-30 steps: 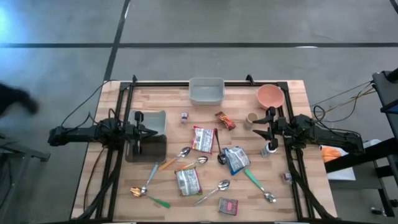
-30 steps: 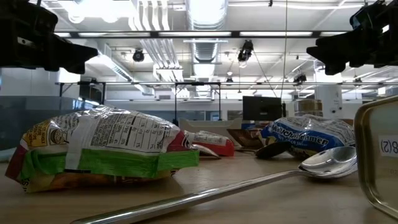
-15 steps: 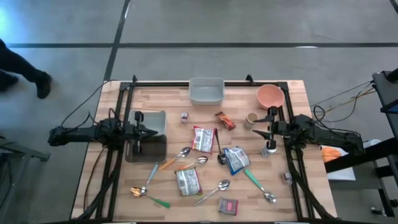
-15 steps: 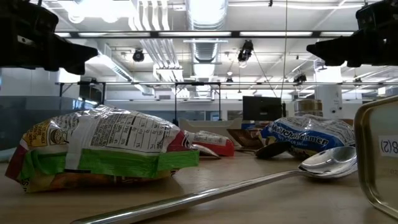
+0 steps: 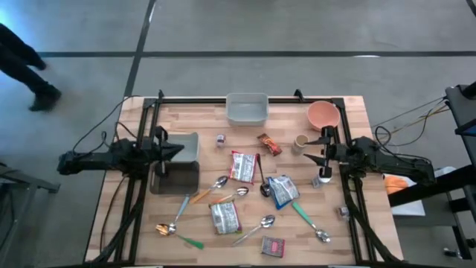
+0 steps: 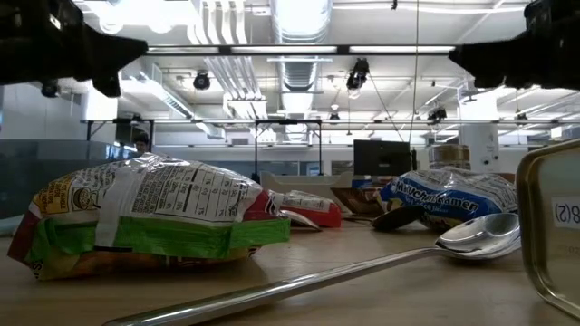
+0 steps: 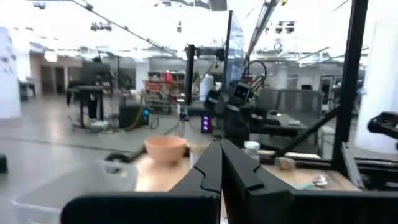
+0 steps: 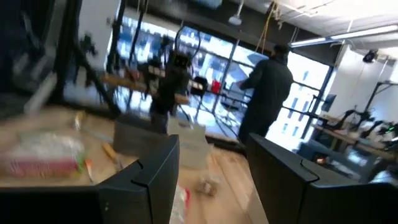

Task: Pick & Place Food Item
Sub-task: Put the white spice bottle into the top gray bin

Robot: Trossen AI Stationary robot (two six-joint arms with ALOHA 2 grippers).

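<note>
Wooden table (image 5: 357,223) with a black frame, littered with snack packs and cutlery. Left gripper (image 5: 177,149) sits raised over the grey tray (image 5: 186,179) on the left side, fingers (image 7: 214,171) pressed tight together with nothing in them. Right gripper (image 5: 320,149) hangs over the table on the right, just beside a small cup (image 5: 300,141) and near the pink bowl (image 5: 323,114); its fingers (image 8: 149,174) stand apart, gripping nothing. Food items all lie loose mid-table: a red-and-white packet (image 5: 242,165), a blue packet (image 5: 283,190), another packet (image 5: 224,217) lower down, and a small bar (image 5: 269,144). Clear container (image 5: 247,109) sits at the far edge. Somebody's walking past on the floor (image 5: 22,59).
</note>
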